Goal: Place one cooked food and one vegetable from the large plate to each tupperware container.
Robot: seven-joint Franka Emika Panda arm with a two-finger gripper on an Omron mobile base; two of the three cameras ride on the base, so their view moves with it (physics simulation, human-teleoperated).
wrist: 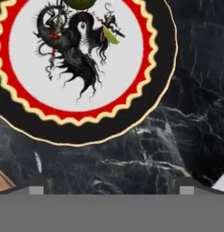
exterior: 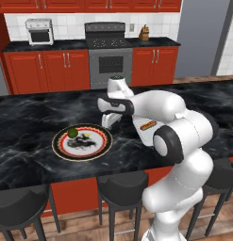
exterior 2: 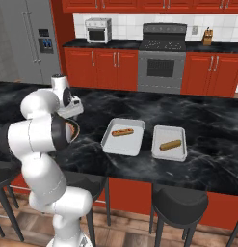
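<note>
The large plate [exterior: 100,147] rests on the tabletop [exterior: 28,127] just below and ahead of my tool [exterior: 108,123], which stands wide and empty. A round green vegetable [exterior: 72,132] sits at the plate's far rim, beyond my tool; both tupperware containers [exterior 2: 123,137] already hold cooked food.

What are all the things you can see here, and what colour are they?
large plate: one, white middle with a dark dragon, red ring, dark rim; on the black counter.
green vegetables: two; one round, on the plate's far left edge, one a small yellow-green wedge, on the plate.
tupperware containers: two, light grey; side by side on the counter, right of the arm.
cooked food: two brownish pieces, one in each container.
stools: dark, along the counter's near side.
stove, toaster oven: against the back wall.
gripper: open, near the plate.
</note>
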